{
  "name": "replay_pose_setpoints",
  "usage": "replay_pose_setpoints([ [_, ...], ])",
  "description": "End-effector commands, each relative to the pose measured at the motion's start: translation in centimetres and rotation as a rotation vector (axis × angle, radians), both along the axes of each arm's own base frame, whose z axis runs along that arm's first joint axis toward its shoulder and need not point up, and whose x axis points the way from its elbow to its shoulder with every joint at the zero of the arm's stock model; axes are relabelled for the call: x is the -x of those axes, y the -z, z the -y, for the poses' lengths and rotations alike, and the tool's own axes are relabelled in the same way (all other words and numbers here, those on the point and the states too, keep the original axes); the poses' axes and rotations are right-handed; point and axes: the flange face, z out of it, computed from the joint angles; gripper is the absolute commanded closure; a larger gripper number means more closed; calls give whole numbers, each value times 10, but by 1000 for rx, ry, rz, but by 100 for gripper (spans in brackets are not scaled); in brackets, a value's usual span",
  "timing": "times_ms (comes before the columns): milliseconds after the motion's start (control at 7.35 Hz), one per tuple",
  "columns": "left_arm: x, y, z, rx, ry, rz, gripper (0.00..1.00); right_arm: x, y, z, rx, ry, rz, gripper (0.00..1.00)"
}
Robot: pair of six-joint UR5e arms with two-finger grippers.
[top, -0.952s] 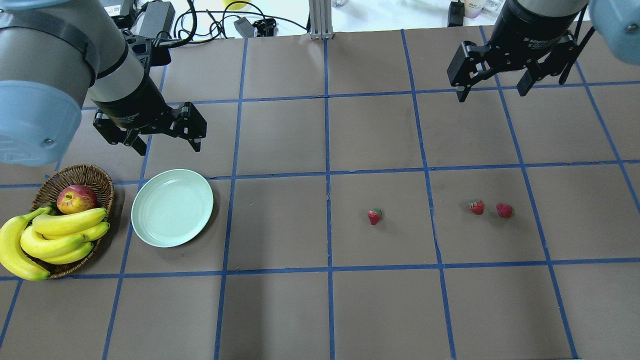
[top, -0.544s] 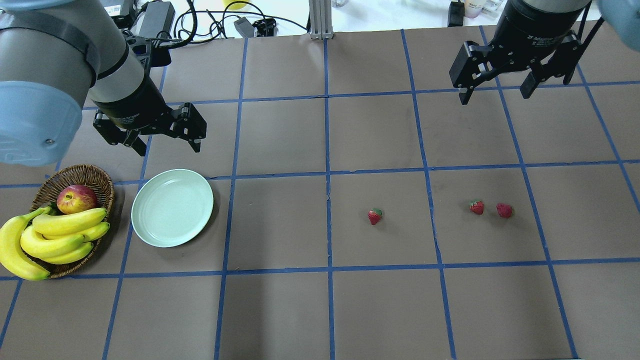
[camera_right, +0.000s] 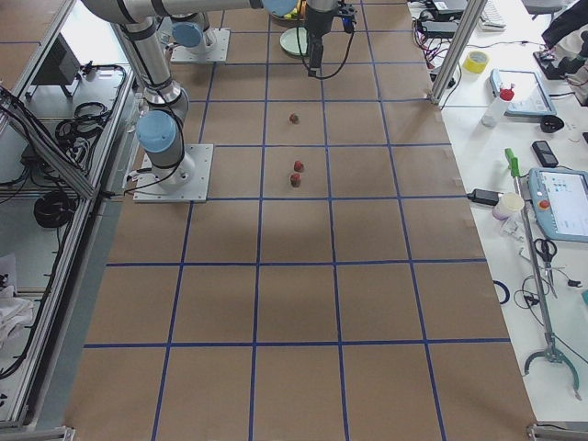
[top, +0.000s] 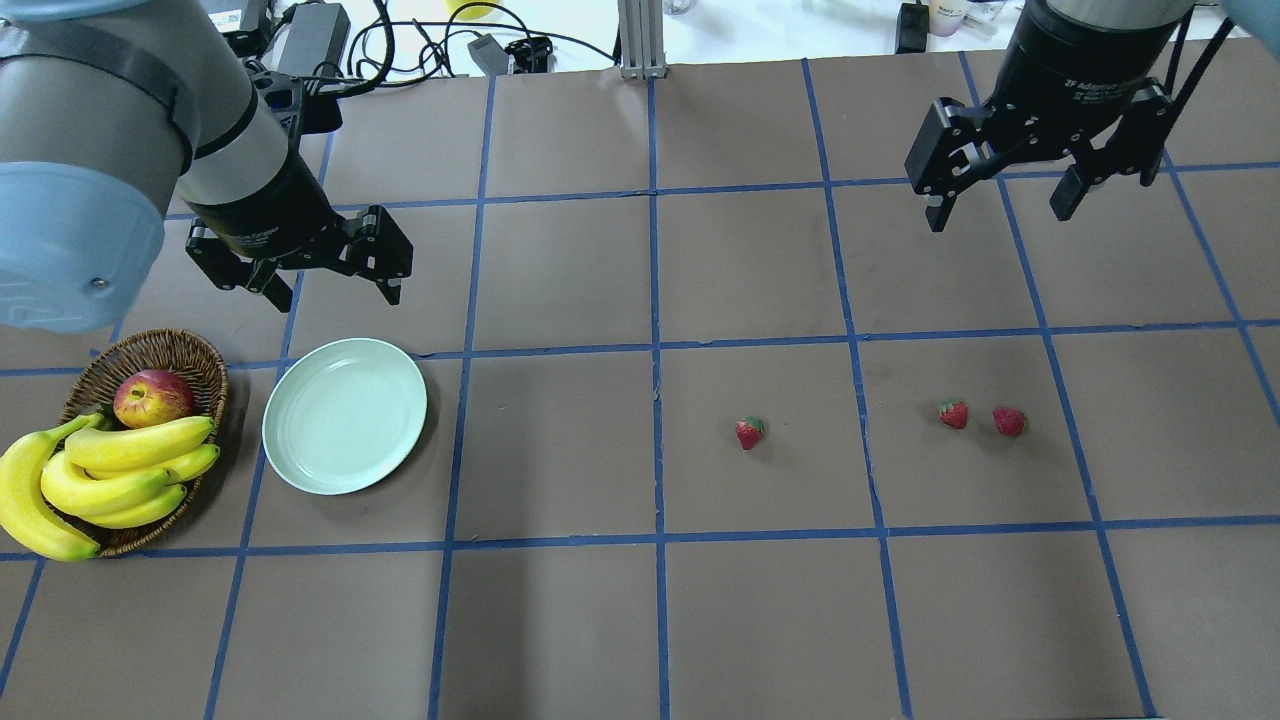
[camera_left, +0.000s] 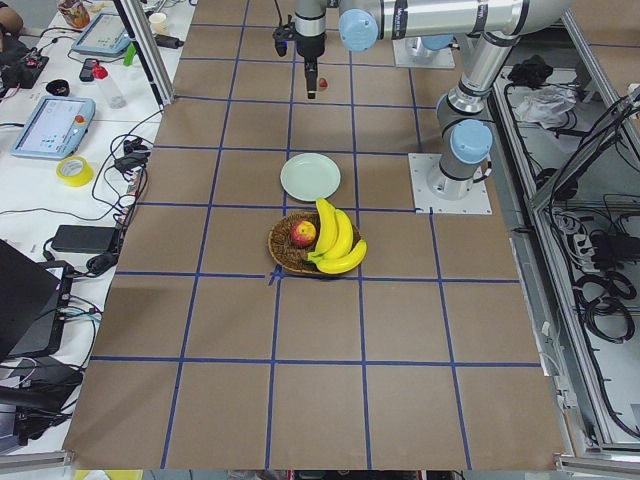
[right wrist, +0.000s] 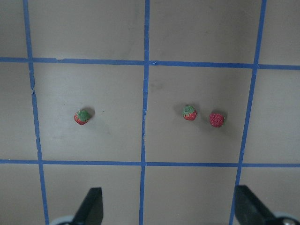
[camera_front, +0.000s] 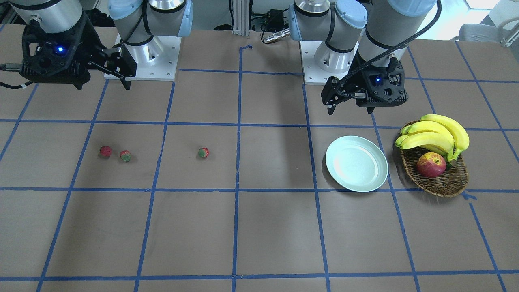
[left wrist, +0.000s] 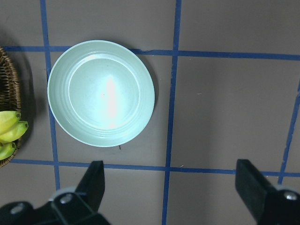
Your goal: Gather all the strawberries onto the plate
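Right gripper (top: 1000, 215) drops lower in the overhead frame, jaws wide, holding nothing. Left gripper (top: 332, 290) hangs upper left, spread and empty. The table (top: 560, 440) is brown with a blue tape grid. One strawberry (top: 749, 433) lies mid-frame and two strawberries (top: 953, 414) lie right of it, well apart from the plate (top: 345, 416) at lower left. "Adaptive" reads on the right gripper. The side views show the benches (camera_right: 560, 303).

Two arms of silver-grey tubing (camera_front: 389, 18) carry pale blue joint caps (top: 60, 240). The black two-finger left gripper (top: 335, 292) and matching right gripper (top: 998, 217) bear white lettering (top: 1095, 86) on their round bodies. Above each gripper, a black wrist block shows a blue light (camera_front: 60, 49), and a black cable (camera_front: 405, 41) runs along the arm.
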Motion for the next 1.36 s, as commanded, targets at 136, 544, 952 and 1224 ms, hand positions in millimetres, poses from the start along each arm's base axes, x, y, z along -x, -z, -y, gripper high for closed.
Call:
replay_pose_setpoints([
  [136, 0, 0, 0, 0, 2, 0, 0, -3, -22, -3, 12, 0, -3, 0],
  [544, 0, 0, 0, 0, 2, 2, 0, -2, -26, -2, 17, -6, -1, 0],
  [952, -1, 0, 0, 0, 0, 0, 0, -1, -28, -2, 26, 1, -3, 0],
  [1224, -1, -1, 0, 1, 0, 3, 0, -2, -29, -3, 27, 1, -5, 0],
])
